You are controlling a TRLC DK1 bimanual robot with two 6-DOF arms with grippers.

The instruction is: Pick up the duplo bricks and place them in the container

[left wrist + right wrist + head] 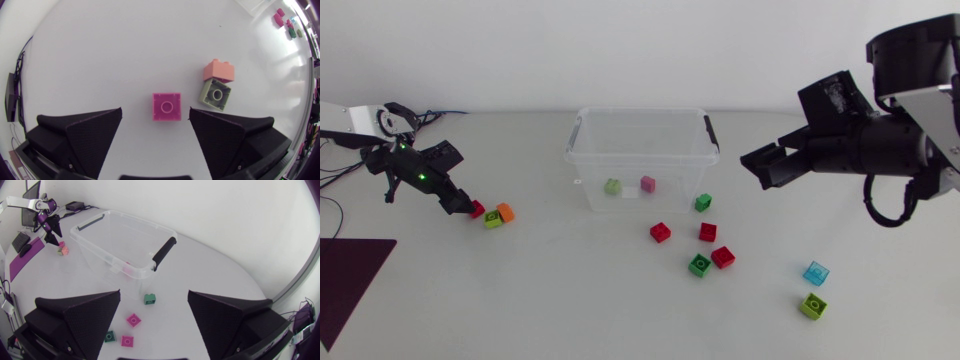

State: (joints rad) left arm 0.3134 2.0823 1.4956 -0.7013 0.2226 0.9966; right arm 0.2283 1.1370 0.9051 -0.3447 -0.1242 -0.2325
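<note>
White table (540, 310): open surface lies left of and in front of the clear container (640, 111). It is broken by a cluster of red and green bricks (708, 232) off the container's front right corner, with a blue brick (816, 272) and a lime brick (813, 306) farther right. A dark mat (350, 280), far left of the container, is cut off by the edge. Inside the container, a green brick (613, 186) and a pink brick (647, 184) show dimly through its wall. The left gripper (470, 208), angled down to the table left of the container, has its jaws apart, straddling a red brick (166, 106) without touching it. The right gripper (752, 165) is raised right of the container, jaws apart.
</note>
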